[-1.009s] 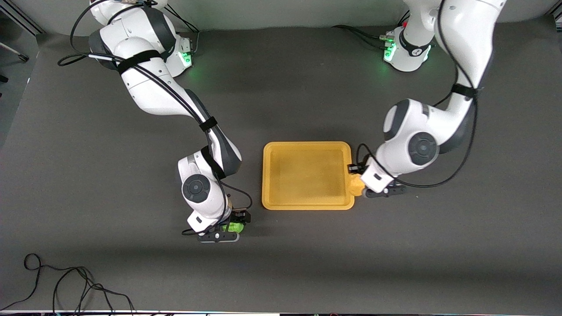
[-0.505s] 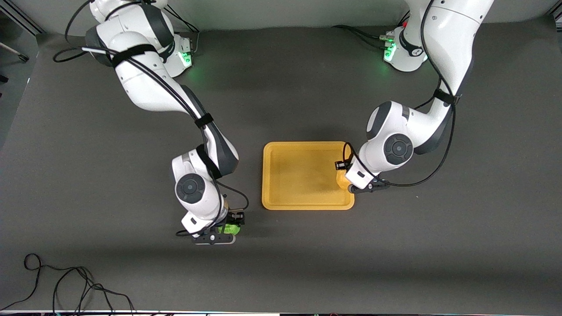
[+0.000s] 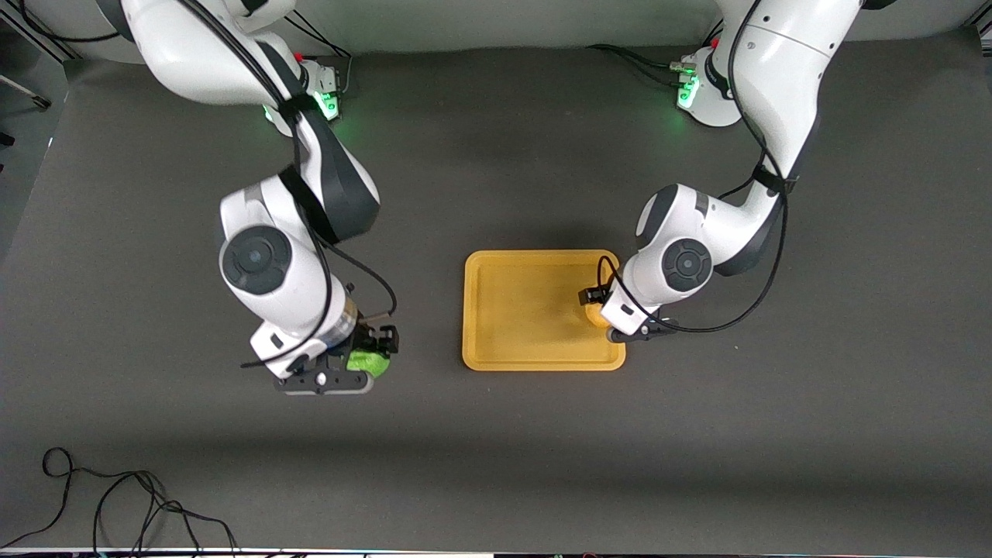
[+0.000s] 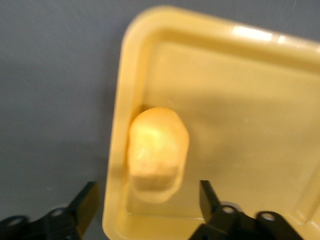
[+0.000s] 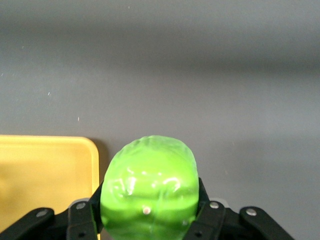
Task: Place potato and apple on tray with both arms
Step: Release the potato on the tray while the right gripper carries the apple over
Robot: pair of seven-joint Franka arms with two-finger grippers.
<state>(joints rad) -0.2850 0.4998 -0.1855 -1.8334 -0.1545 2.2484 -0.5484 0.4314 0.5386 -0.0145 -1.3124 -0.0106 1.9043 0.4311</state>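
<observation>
Resting in tray (image 4: 300,100), potato (image 4: 157,147) between left gripper (image 4: 145,205) fingers (apart) | right gripper (image 5: 147,212) clamps apple (image 5: 148,187)

No readable text, labels, brands, numbers or signs anywhere in these views.

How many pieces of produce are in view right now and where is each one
2. The potato lies in the tray, by its rim at the left arm's end, under the open left gripper. The apple is held by the right gripper over the bare table.
</observation>
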